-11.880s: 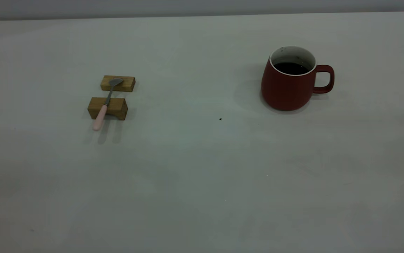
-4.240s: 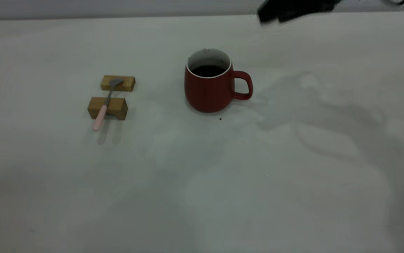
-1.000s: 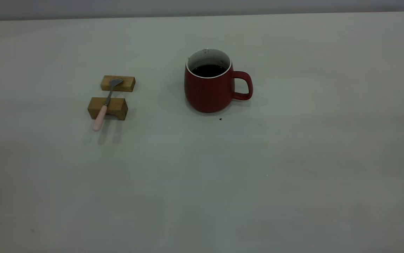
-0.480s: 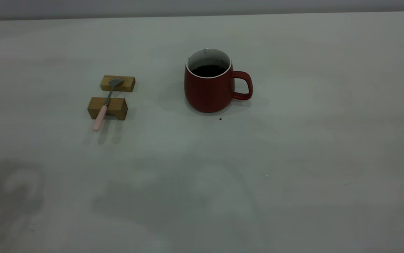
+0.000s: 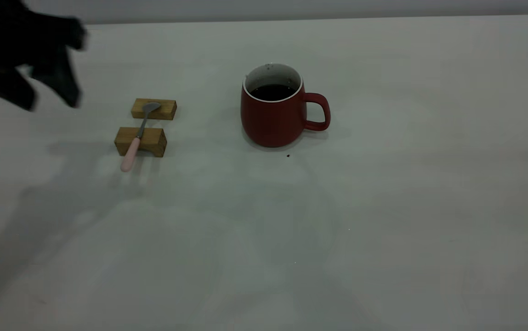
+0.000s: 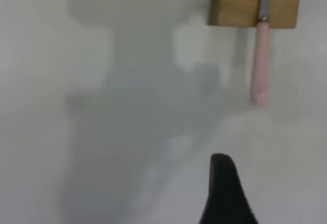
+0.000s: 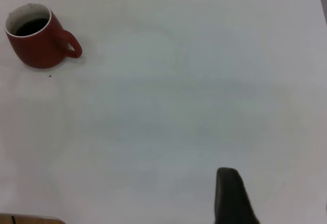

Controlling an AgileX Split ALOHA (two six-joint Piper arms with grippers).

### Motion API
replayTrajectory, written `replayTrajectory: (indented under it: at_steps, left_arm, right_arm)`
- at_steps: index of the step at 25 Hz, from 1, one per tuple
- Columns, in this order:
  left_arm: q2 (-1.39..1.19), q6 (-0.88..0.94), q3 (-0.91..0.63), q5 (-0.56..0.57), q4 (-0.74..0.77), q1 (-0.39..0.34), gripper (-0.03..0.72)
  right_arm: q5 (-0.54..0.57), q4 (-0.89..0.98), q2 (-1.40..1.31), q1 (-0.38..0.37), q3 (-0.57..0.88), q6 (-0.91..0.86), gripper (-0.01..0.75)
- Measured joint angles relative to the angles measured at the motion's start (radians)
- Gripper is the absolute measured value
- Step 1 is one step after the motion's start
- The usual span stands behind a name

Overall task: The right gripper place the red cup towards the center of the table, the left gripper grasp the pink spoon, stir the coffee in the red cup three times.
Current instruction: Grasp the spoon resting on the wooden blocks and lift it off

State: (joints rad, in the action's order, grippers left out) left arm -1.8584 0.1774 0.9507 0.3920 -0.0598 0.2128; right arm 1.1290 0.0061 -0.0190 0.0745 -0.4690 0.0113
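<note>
Now your red cup [image 5: 275,115] sits near the middle of the surface [image 5: 383,220], with dark coffee [image 5: 272,92] inside and its handle pointing to 3 o'clock. So I think the spoon step is next.

Your left hand [image 5: 50,99] hangs above the surface, out at 10 o'clock from the pink spoon [image 5: 136,138], not touching it. Its fingers are spread apart and hold nothing.

The spoon lies across two wooden blocks [image 5: 141,141], well apart from the cup at about 9 o'clock. Its pink end sticks out past the near block.

You need to bring the left hand over that pink end and pinch it. The blocks are close, so don't bump them.

Your right hand [image 7: 232,196] is far from the cup. Its fingers are set well apart.
</note>
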Motion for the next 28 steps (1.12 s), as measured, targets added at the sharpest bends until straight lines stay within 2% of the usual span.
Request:
replayTrajectory:
  at_steps: [12, 28]
  left_arm:
    - [-0.299, 0.039, 0.208, -0.021, -0.006, 0.020, 0.550]
    - [-0.470, 0.040, 0.282, -0.030, -0.010, 0.047, 0.534]
  right_arm:
    - [0.000, 0.000, 0.000, 0.000, 0.000, 0.000, 0.477]
    - [0.000, 0.000, 0.000, 0.000, 0.000, 0.000, 0.477]
